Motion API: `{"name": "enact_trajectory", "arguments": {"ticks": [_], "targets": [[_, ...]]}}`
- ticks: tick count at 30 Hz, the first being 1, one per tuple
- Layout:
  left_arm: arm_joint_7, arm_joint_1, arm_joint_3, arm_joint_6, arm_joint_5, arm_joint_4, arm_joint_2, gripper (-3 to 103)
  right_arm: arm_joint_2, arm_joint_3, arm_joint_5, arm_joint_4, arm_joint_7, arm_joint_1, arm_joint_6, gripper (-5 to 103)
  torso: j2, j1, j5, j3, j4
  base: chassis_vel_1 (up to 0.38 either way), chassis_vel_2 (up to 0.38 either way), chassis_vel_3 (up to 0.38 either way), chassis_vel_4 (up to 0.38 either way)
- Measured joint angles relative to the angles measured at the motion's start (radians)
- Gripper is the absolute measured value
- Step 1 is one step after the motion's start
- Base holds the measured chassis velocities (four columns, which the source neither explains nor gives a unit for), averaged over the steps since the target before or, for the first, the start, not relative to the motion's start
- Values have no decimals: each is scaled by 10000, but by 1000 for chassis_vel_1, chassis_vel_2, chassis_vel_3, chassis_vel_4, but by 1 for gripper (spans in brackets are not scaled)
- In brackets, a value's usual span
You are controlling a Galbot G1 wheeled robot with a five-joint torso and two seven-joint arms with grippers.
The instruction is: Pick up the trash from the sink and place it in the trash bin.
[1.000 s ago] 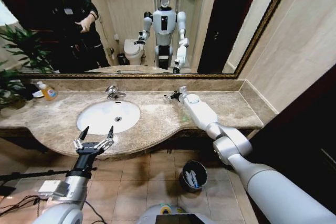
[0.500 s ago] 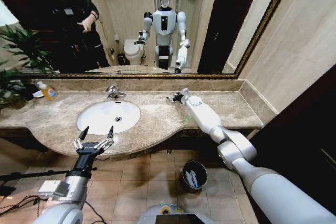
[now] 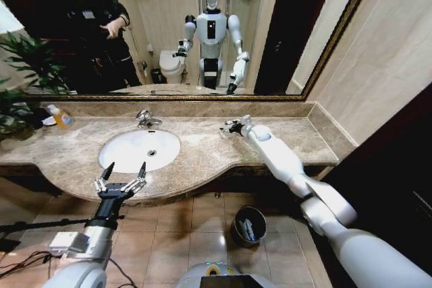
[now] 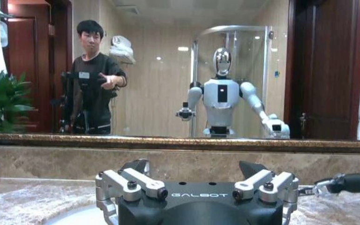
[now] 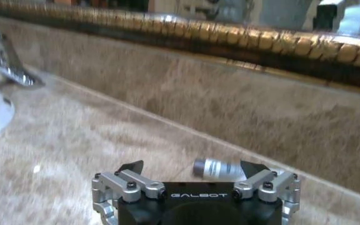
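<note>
While the left tool [image 3: 121, 175] hangs spread wide and empty over the near table [image 3: 202, 156] edge, just in front of the sink [image 3: 140, 150], the change lies further right. The right tool [image 3: 231, 127] has swung rightward along the far table over the last second, well clear of the basin, its fingers parted with nothing between them. In the right wrist view a small silvery tube [image 5: 221, 167] lies on the marble just beyond those fingers, so another piece of trash looks targeted. The trash bin [image 3: 249, 225] on the floor already holds white pieces. The tube's far end is hidden behind a fingertip, and its cap at the near end is dark grey.
</note>
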Motion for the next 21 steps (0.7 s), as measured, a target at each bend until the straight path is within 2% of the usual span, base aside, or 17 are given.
{"name": "enact_trajectory", "arguments": {"ticks": [2,8,11,17,21], "targets": [[-1,0,0,0,0,0,0,100,171,-40,-6,-489,-289,281,415,100,0,1,-1,0,4,0,0,0,0],[-2,0,-1,0,0,0,0,100,814,-124,-146,-1681,-563,817,661,100,0,1,-2,1,9,0,0,0,0],[-1,0,0,0,0,0,0,100,1446,98,-667,-2870,-726,1176,1030,100,-1,2,-2,2,8,0,0,0,0],[-2,0,-1,0,0,0,0,100,1622,444,-1173,-3308,-936,1321,839,100,-1,2,-3,1,7,0,0,0,0],[-1,0,0,0,0,0,0,100,1304,457,-1255,-3153,-940,1255,577,100,0,1,-3,1,5,0,0,0,0]]}}
